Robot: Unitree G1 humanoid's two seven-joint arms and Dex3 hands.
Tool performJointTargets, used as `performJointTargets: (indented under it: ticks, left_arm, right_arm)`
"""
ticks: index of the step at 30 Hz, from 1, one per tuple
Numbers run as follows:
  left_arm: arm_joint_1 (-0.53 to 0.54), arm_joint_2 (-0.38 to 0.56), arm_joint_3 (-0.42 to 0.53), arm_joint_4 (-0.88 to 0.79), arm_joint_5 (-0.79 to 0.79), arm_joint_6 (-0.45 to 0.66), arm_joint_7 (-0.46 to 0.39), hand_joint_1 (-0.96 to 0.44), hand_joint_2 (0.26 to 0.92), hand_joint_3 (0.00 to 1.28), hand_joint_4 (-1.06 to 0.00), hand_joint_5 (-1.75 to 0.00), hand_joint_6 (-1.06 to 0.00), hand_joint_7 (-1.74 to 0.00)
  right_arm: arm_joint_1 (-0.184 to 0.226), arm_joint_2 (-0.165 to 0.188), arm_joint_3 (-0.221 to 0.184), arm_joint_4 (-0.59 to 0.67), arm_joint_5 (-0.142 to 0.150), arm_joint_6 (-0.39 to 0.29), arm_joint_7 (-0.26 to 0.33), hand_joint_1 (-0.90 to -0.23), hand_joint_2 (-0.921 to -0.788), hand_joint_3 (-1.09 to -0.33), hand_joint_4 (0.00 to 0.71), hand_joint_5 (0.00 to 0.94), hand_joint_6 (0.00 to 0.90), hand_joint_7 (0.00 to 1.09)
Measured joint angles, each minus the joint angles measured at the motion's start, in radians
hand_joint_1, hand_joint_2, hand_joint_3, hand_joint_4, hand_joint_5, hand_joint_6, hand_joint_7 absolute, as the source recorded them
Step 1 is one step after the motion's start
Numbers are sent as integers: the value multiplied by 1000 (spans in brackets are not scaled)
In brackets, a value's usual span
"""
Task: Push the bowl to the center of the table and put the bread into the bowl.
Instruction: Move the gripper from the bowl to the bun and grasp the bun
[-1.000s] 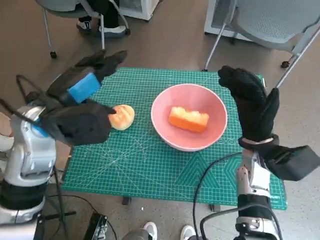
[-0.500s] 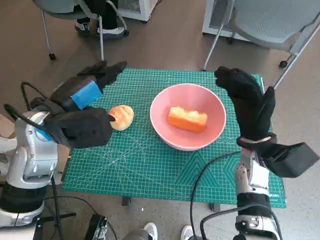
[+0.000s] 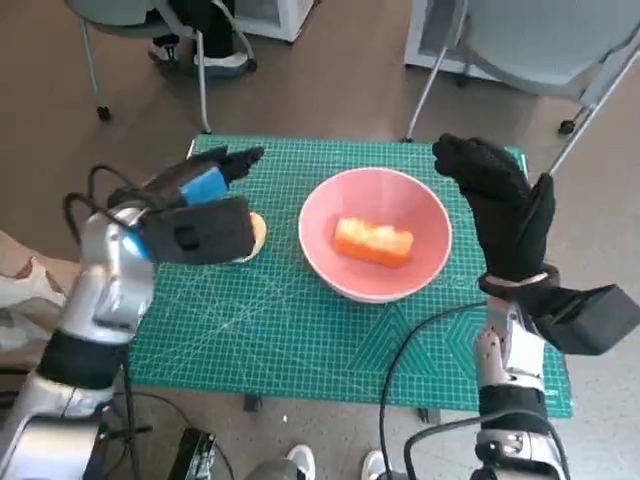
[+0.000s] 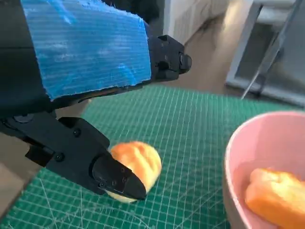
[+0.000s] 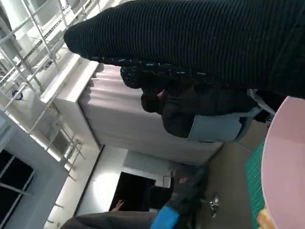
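The pink bowl [image 3: 375,275] sits around the middle of the green mat [image 3: 300,340] and holds an orange bread piece [image 3: 373,240]. A round bun [image 3: 257,230] lies on the mat left of the bowl, mostly hidden behind my left hand [image 3: 195,210]. In the left wrist view the bun [image 4: 138,162] lies between the spread fingers [image 4: 114,179], and the bowl's rim [image 4: 231,157] and the bread piece [image 4: 276,198] show beside it. I cannot tell whether the fingers touch the bun. My right hand [image 3: 497,195] is raised just right of the bowl, holding nothing, its glove [image 5: 190,43] covering the top of the right wrist view.
Chair legs [image 3: 430,85] stand beyond the table's far edge, and a person's feet [image 3: 200,55] show at the far left. A black cable [image 3: 405,350] loops over the mat's near right part. Bare mat lies in front of the bowl.
My left hand has moved right and lower over the bun, covering more of it. The right hand, bowl and bread piece have stayed in place.
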Motion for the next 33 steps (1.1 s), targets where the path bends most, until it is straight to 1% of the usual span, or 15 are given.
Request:
performJointTargets:
  ticks: [9, 15, 20, 30, 33]
  left_arm:
    - [-110, -56, -76, 257, 19, -16, 0, -411, 687, 0, 1, 1, -116, 0]
    - [-186, -92, -117, 418, 42, -25, 2, -426, 687, 0, 1, 1, -115, 0]
    - [-235, -121, -150, 536, 53, -35, 21, -442, 688, 1, 1, 1, -114, 0]
    - [-292, -167, -194, 726, 78, -64, 63, -466, 696, 4, 1, 1, -112, 0]
    - [-304, -179, -202, 768, 79, -70, 69, -441, 698, 4, 1, 1, -111, 0]
  right_arm:
    - [3, -12, -4, -6, 0, 2, 1, -626, -921, -739, 249, 3, 99, 495]
    - [8, -13, -5, -19, 2, 8, 0, -626, -921, -739, 249, 3, 100, 494]
    - [13, -12, -4, -29, 2, 11, -6, -629, -921, -738, 250, 3, 101, 493]
    - [16, -13, -4, -32, 2, 14, -7, -633, -921, -735, 251, 3, 103, 489]
    - [18, -13, -4, -36, 2, 20, -7, -635, -921, -734, 252, 3, 103, 487]
